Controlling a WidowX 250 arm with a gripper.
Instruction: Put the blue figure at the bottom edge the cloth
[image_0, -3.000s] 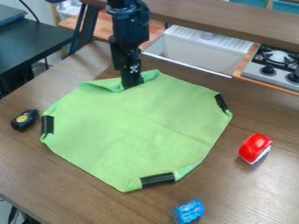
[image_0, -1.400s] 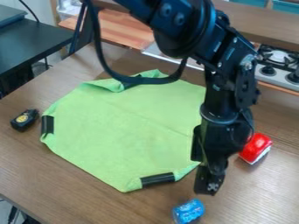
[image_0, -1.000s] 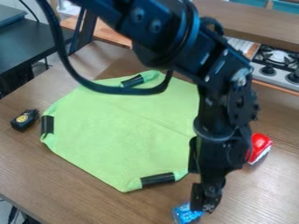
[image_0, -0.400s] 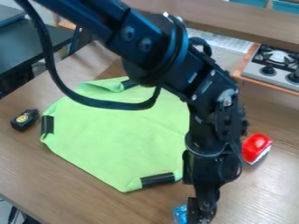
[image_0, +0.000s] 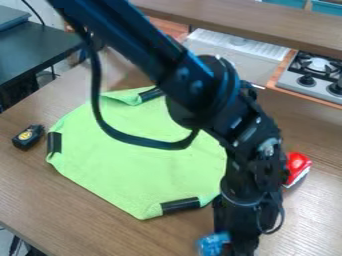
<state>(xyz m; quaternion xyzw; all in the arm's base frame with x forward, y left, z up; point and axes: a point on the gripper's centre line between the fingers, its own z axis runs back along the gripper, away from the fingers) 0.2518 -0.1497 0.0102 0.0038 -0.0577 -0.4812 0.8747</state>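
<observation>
I count one green cloth (image_0: 133, 165), three black strips (image_0: 180, 205), one blue figure (image_0: 211, 243), one red-and-white toy (image_0: 297, 165), one black item with a yellow disc (image_0: 27, 137), one stove (image_0: 296, 88), two stove knobs (image_0: 306, 80), one robot arm (image_0: 197, 92).

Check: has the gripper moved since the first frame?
Yes. Against the green cloth, the gripper went from the cloth's top edge toward the picture's bottom right, past the cloth's lower edge, to the blue figure.
</observation>
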